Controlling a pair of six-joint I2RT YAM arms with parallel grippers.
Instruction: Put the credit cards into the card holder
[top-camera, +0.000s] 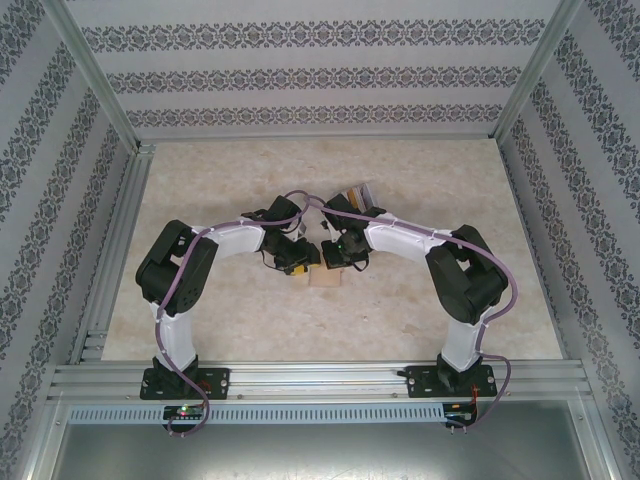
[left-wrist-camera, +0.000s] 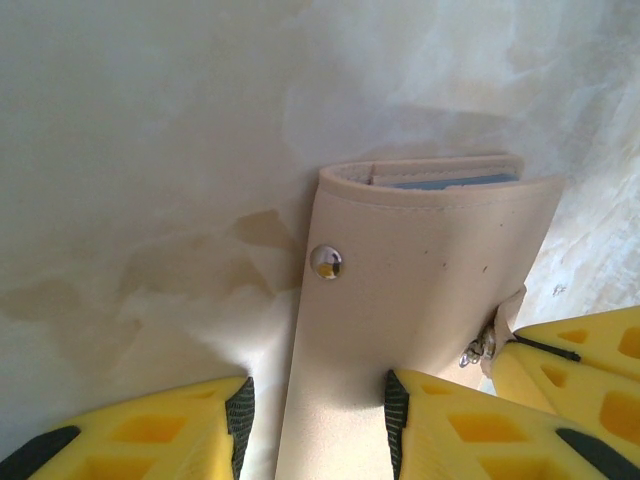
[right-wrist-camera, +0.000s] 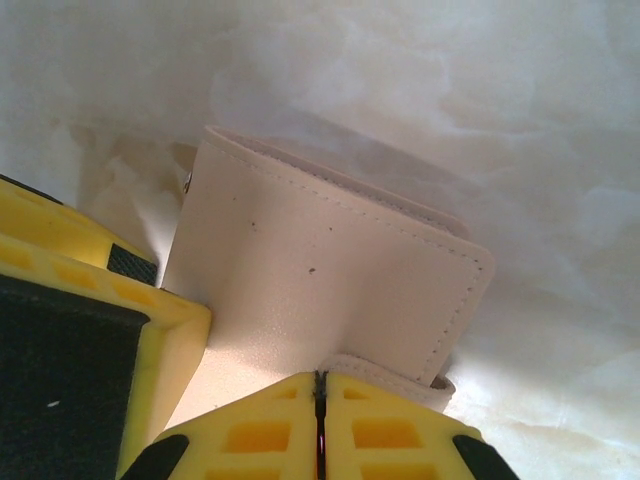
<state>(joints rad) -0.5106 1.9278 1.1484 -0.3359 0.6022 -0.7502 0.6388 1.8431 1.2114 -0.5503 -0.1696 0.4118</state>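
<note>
While the right gripper (right-wrist-camera: 320, 395) pinches the card holder (right-wrist-camera: 320, 270) by its tab, the left gripper (left-wrist-camera: 318, 400) sits half open around it, mid-table (top-camera: 220, 320). One loose tug and it may slip or flop shut. The credit cards (top-camera: 357, 192) lie behind.

Cannot count the credit cards (top-camera: 357, 192) from above: too small, partly behind the right arm (top-camera: 420, 240). Cannot see most of the card holder (top-camera: 325, 279), covered by the left gripper (top-camera: 298, 260) and the right gripper (top-camera: 338, 255). From the left wrist, cut off at the bottom edge; cannot tell what the blue-grey sliver (left-wrist-camera: 455, 182) inside is.
</note>
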